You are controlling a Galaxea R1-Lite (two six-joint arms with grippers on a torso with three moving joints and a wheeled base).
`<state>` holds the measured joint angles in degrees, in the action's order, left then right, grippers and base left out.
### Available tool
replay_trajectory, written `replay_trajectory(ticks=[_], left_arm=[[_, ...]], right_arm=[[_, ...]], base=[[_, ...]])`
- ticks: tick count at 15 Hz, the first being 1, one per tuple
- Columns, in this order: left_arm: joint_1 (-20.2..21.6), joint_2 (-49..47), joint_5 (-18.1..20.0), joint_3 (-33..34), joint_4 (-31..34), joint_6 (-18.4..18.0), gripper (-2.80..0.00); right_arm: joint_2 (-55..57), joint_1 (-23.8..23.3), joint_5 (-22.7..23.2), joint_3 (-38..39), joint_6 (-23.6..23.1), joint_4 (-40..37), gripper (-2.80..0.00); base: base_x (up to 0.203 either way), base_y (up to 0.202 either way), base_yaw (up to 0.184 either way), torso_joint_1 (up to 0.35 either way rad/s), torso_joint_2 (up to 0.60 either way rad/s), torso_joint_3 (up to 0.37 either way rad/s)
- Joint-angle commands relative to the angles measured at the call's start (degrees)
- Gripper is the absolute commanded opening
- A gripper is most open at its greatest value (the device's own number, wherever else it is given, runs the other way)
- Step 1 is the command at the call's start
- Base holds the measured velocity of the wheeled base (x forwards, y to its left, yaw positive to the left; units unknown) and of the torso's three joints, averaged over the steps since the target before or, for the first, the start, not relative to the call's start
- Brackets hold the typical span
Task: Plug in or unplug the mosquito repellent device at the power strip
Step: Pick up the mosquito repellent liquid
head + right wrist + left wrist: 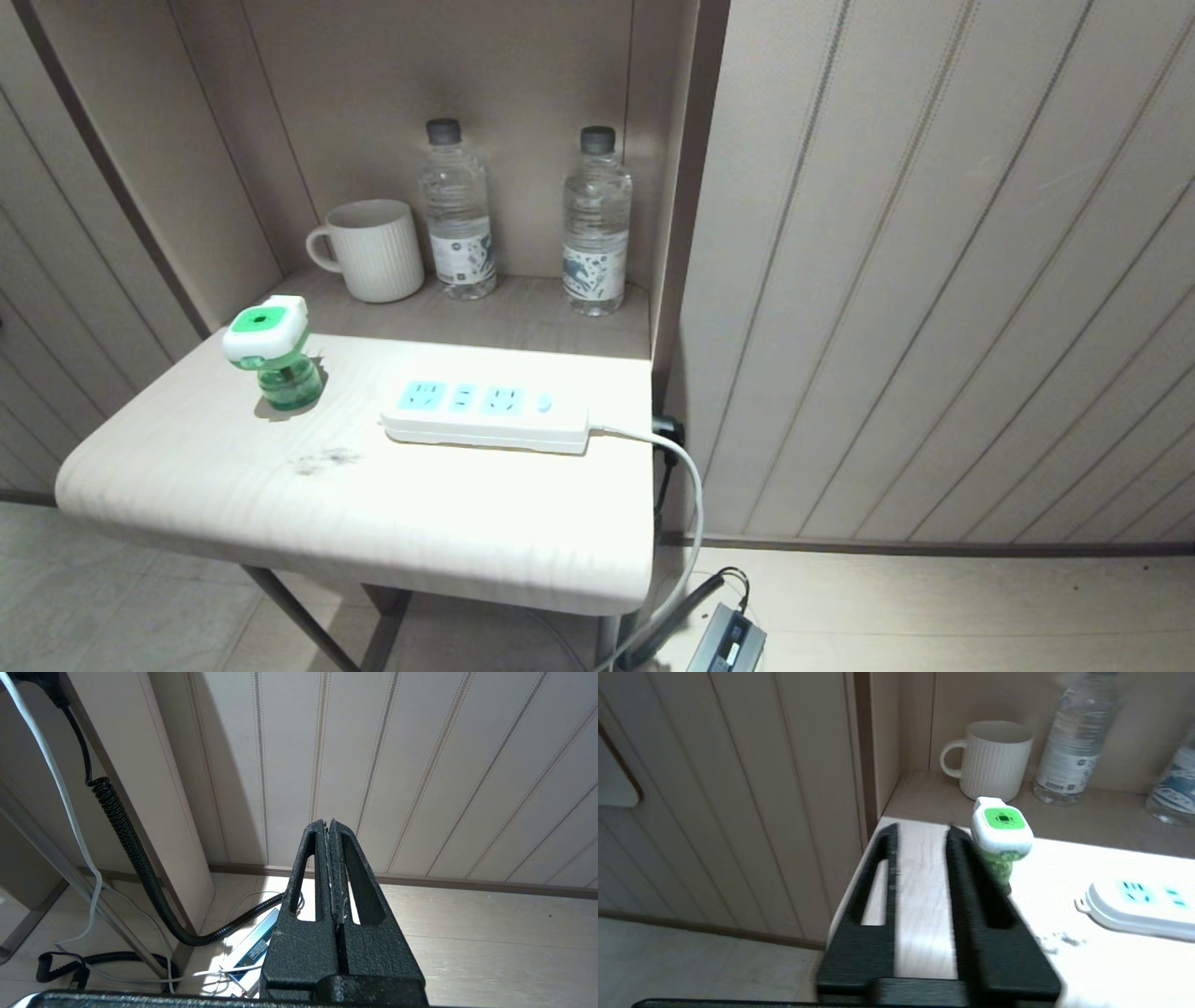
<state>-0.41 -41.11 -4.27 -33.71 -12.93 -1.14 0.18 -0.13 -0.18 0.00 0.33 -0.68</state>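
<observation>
No legible text found. The two water bottles [456,210] [596,222] at upper centre of the head view carry printed labels, but the wording cannot be read. The adapter [726,644] at the bottom edge bears a label, likewise unreadable.

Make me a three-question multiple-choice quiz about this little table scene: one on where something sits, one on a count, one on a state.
1. Where does the mosquito repellent device stand?
A. plugged into the power strip
B. on the table, left of the power strip
C. inside the mug

2. How many water bottles are in the alcove?
A. one
B. two
C. four

3. How do the left gripper's jaws stand?
A. apart, holding nothing
B. clamped on the mug
C. clamped on a bottle

Answers:
1 B, it stands apart from the power strip.
2 B, the water bottles stand beside the mug.
3 A, the left gripper shows table between its jaws.
</observation>
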Motion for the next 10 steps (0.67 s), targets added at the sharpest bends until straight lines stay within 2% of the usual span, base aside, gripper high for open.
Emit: replay_trajectory(ticks=[1, 2, 4, 5, 6, 8, 10], left_arm=[[-5.69, -8.41, -4.43, 0.86, -3.47, 1.02, 0.0], [-11.42, -9.19, -7.95, 1.09, -4.66, 2.03, 0.0], [-20.98, -12.72, -18.82, 2.46, -9.19, 3.6, 0.0], [-22.76, -15.53, -22.8, 3.68, -14.21, 4.04, 0.0], [-23.33, -18.1, -24.96, 5.54, -20.66, 4.16, 0.0], [-23.75, -22.24, -26.54, 7.87, -30.64, 3.48, 0.0], [-23.84, -24.73, -27.43, 8.19, -33.84, 3.09, 0.0]], right_arm=[[-0.01, 0.03, 0.01, 0.0, 0.02, -0.02, -2.8], [-0.01, 0.05, 0.01, 0.0, 0.02, -0.02, -2.8], [-0.01, -0.03, 0.01, 0.0, 0.02, -0.02, -2.8], [-0.01, -0.03, 0.01, 0.0, 0.02, -0.02, -2.8], [-0.01, -0.04, 0.01, 0.0, 0.02, -0.02, -2.8], [-0.01, -0.04, 0.01, 0.0, 0.02, -0.02, -2.8], [-0.01, -0.04, 0.01, 0.0, 0.02, -0.02, -2.8]], base=[[0.0, 0.0, 0.0, 0.0, 0.0, 0.0], [0.0, 0.0, 0.0, 0.0, 0.0, 0.0], [0.0, 0.0, 0.0, 0.0, 0.0, 0.0], [0.0, 0.0, 0.0, 0.0, 0.0, 0.0], [0.0, 0.0, 0.0, 0.0, 0.0, 0.0], [0.0, 0.0, 0.0, 0.0, 0.0, 0.0], [0.0, 0.0, 0.0, 0.0, 0.0, 0.0]])
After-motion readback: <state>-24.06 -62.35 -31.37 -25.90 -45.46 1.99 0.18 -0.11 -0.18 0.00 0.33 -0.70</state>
